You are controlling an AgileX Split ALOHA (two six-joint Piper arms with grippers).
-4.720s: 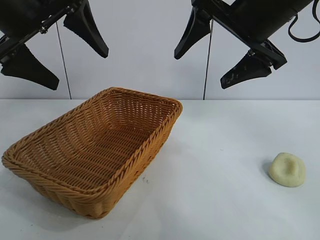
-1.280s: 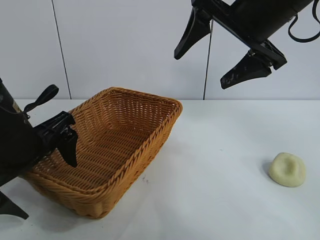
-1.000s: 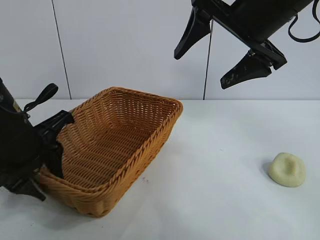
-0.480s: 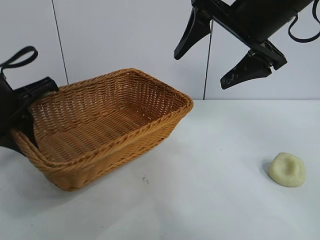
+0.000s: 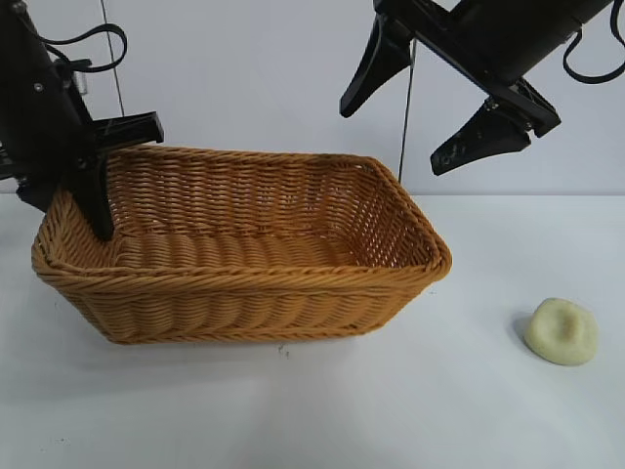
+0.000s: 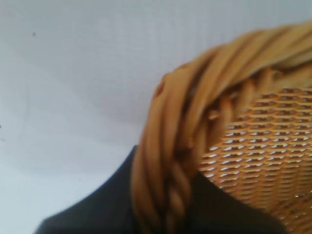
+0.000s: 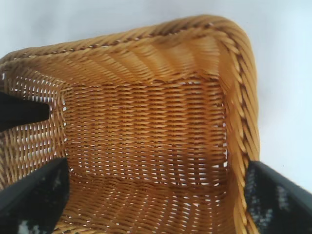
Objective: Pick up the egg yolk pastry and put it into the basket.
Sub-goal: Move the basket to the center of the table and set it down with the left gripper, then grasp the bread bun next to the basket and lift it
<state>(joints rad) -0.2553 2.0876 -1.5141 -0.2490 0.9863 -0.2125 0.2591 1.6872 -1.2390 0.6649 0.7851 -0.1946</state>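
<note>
Swung round since half a second ago, the basket (image 5: pixel 244 244) now lies with its long axis running left to right across the table (image 5: pixel 391 410), where before it angled from near left toward far right. Its left short end sits at the left of the scene, its right corner reaching well past the middle. Clamped on that left end is the left gripper (image 5: pixel 83 186), its jaws closed on the braided rim, one finger inside the basket wall and one outside; the left wrist view shows the rim (image 6: pixel 170 161) pinched between the dark fingers. Left arm leans in from the upper left, wrist now higher than a moment ago. Well apart to the right, the egg yolk pastry (image 5: pixel 561 331) rests on the table, dented top up, untouched. Up high on the far right hangs the right gripper (image 5: pixel 430 107), jaws spread wide, unchanged from earlier; its wrist camera looks straight down into the basket's woven floor (image 7: pixel 146 131).
</note>
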